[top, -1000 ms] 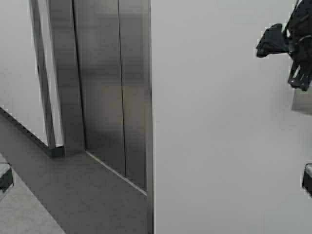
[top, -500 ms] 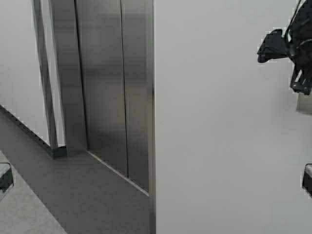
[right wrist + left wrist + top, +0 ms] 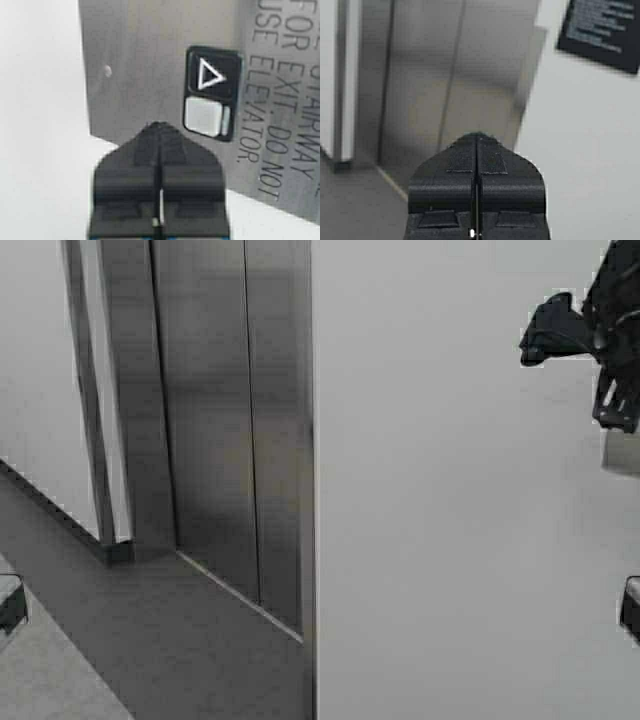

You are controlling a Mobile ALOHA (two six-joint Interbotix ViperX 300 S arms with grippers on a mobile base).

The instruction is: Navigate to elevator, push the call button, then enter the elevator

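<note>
From the high view, the tall brushed stainless-steel elevator doors (image 3: 230,430) stand shut at left, recessed beside a plain white wall (image 3: 450,540). The black right claw (image 3: 550,335) is raised near the top right edge, close to that wall, with a corner of a steel plate just below it; the left arm barely shows at the lower left edge.

In the left wrist view, the black left claw (image 3: 476,150) has its fingers pressed together, holding nothing, pointed toward the elevator doors.

In the right wrist view, the right claw is likewise pressed together and empty, its tip just beside the small rectangular call button (image 3: 210,100) on its engraved steel plate; contact cannot be told.
</note>
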